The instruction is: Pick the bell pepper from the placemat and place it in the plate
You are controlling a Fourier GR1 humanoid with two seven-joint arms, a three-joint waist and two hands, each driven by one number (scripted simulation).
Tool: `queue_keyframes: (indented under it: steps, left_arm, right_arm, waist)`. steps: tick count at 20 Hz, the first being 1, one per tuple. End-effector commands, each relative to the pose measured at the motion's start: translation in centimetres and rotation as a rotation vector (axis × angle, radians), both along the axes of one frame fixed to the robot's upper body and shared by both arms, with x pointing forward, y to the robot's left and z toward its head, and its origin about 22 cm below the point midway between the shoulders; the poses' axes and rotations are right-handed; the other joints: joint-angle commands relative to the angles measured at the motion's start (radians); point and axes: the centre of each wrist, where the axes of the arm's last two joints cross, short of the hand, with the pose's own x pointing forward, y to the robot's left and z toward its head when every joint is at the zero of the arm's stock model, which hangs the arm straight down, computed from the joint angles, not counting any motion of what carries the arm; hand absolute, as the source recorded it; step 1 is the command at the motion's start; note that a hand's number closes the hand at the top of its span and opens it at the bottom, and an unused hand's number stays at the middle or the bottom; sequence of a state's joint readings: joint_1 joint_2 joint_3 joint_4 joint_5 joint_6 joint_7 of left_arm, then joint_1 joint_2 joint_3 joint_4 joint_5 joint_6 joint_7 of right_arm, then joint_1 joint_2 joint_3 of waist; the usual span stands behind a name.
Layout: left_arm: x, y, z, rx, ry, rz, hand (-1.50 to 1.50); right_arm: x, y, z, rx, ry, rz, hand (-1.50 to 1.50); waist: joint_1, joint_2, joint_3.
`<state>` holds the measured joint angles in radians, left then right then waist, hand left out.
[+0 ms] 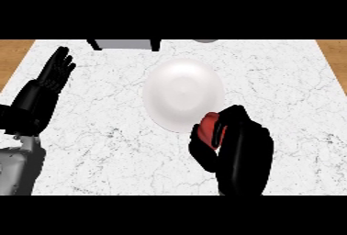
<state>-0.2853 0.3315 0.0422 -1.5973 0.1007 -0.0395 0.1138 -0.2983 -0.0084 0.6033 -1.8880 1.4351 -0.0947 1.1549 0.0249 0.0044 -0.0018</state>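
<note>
A red bell pepper (209, 128) is held in the right hand (237, 147). Only a small red part of it can be seen, because the black fingers and thumb are curled round it. The red part looks taller than it is wide, so its long side seems to run from near to far. Which end is the stem end cannot be told, since most of the pepper is hidden. The pepper sits at the far left side of the right hand, between the thumb and the fingers. It is seen just at the near right rim of the plate (180, 87), and a bit of it is over that rim. Whether it touches the plate cannot be told.

The white plate is laid on the marble counter (284, 92), near the middle and a little to the far side. The right hand is seen at the near side, just right of the middle.

The left hand (51, 75) is seen at the far left, near the left edge of the counter. It is held open with its fingers straight and pointed to the far side. Nothing is held in it. It is well apart from the plate and the pepper.

A grey thing with black sides (125, 44) is seen at the far edge of the counter.
</note>
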Motion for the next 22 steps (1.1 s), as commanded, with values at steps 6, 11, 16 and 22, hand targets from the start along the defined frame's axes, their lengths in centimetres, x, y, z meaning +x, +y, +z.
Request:
queue_keyframes:
  steps: [6, 11, 16, 22]
  left_arm:
    - [0.5, -2.5, 1.1, -0.007, -0.018, -0.041, 0.00]
    - [0.8, -1.9, 0.4, -0.005, -0.016, -0.025, 0.00]
    - [0.3, -1.1, -0.4, -0.002, -0.003, -0.032, 0.00]
    - [0.6, -1.4, -0.8, -0.013, -0.006, -0.063, 0.00]
  right_arm:
    - [9.1, 1.9, 1.1, 0.182, 0.081, -0.102, 1.50]
    - [13.3, 1.7, -0.6, 0.161, 0.129, -0.144, 1.50]
    - [17.1, 1.3, -2.0, 0.124, 0.200, -0.164, 1.50]
    - [18.4, 0.6, -4.5, 0.258, 0.208, -0.231, -1.50]
  waist:
    - [0.026, 0.008, 0.002]
    - [0.026, 0.010, 0.002]
    - [0.038, 0.012, 0.002]
    - [0.058, 0.018, 0.002]
